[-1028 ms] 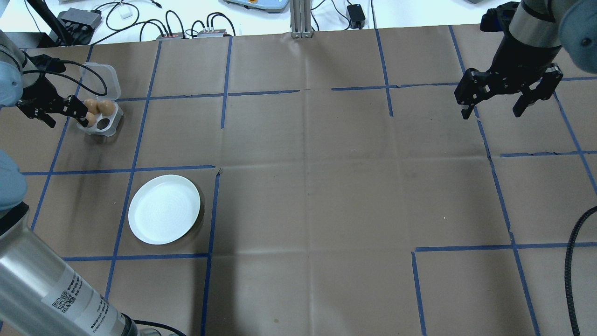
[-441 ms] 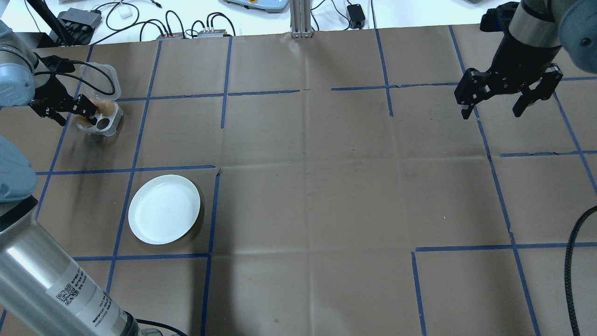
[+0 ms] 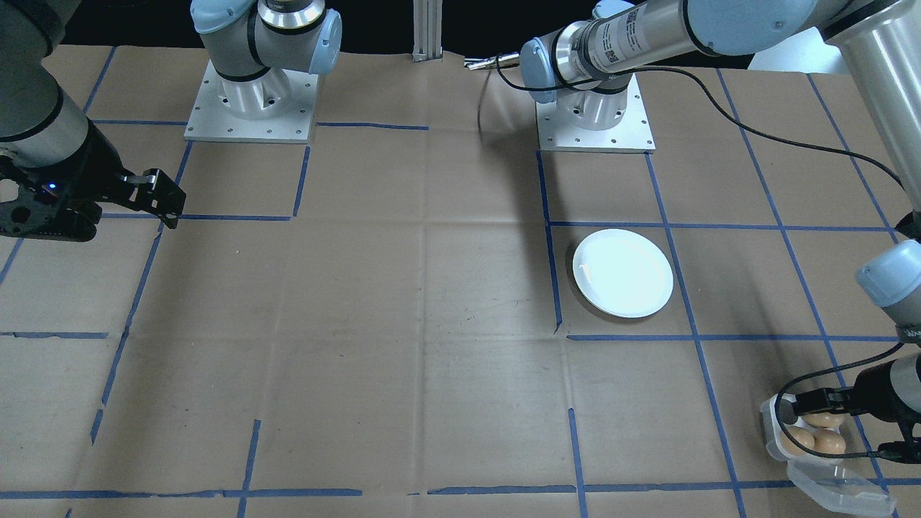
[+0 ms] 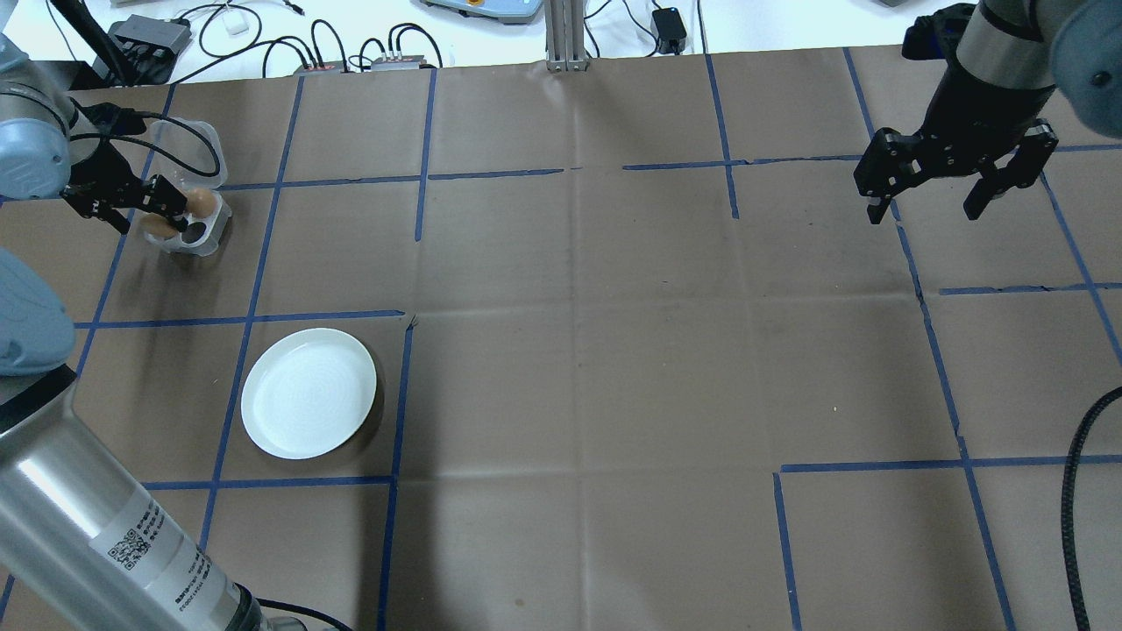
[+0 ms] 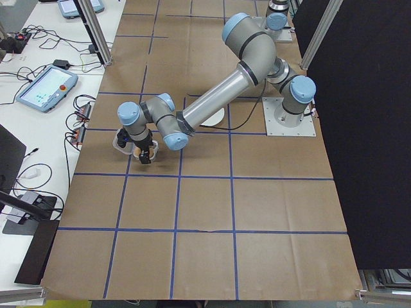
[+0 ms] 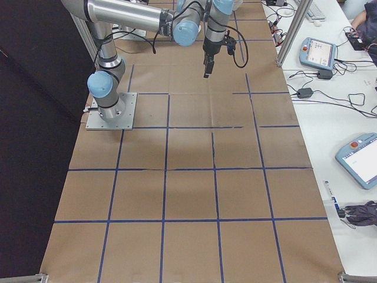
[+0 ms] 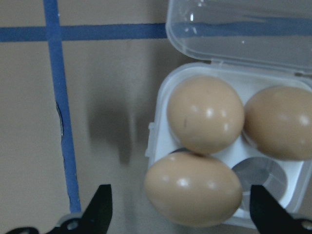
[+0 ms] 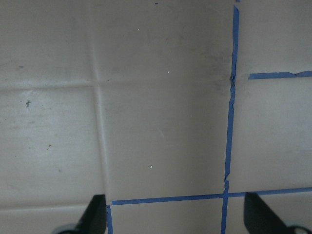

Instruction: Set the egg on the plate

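- Left pincer [image 7: 178, 214] hangs right over the egg tray [image 7: 287, 195], jaws spread wide, one finger on either side of the nearest egg [image 7: 192, 187] and nothing gripped
- Three brown eggs sit in the tray's cups, the fourth cup is bare, and the clear lid [image 7: 234, 29] lies flipped open behind them
- The tray sits at the far left of the bench [image 4: 578, 350], and the white plate [image 4: 308, 393] lies nearer the robot, well apart from it, with nothing on it
- Right pincer [image 4: 929, 206] hovers open and idle over the far right of the bench, holding nothing
- By my read this is the reach-for-the-egg step, with the grasp not yet made
- Next up: drop lower around that nearest egg, squeeze gently so the shell survives, lift straight out of the cup, then carry it over to the plate
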Tool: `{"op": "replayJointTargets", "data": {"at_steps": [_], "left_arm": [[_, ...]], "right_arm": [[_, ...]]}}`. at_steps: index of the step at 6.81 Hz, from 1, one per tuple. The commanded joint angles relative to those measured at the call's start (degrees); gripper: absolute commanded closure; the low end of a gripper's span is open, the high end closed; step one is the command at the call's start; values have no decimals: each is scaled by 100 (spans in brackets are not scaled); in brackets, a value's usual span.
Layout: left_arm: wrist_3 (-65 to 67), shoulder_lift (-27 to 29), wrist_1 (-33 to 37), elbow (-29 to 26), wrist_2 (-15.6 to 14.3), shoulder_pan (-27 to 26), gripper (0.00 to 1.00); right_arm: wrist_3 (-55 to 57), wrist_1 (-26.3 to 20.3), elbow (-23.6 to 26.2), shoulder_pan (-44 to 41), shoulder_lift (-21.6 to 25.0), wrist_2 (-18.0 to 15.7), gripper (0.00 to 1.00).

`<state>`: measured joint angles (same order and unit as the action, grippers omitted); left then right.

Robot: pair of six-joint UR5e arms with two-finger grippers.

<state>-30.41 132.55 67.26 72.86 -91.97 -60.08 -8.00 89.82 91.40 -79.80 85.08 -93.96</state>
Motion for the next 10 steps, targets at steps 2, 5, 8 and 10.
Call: {"op": "replayJointTargets", "data": {"at_steps": [2,5,8,10], "left_arm": [[-9,51,-89,-105,57,-21,1],[-9,60,-90,-105,39,-74,6],[-9,60,-55,-105,-13,-65,8],[-9,60,7,-97,-31,-65,9]], "right_arm": [[0,0,0,0,0,0,0],[0,0,0,0,0,0,0],[0,0,0,0,0,0,0],[0,0,0,0,0,0,0]]}}
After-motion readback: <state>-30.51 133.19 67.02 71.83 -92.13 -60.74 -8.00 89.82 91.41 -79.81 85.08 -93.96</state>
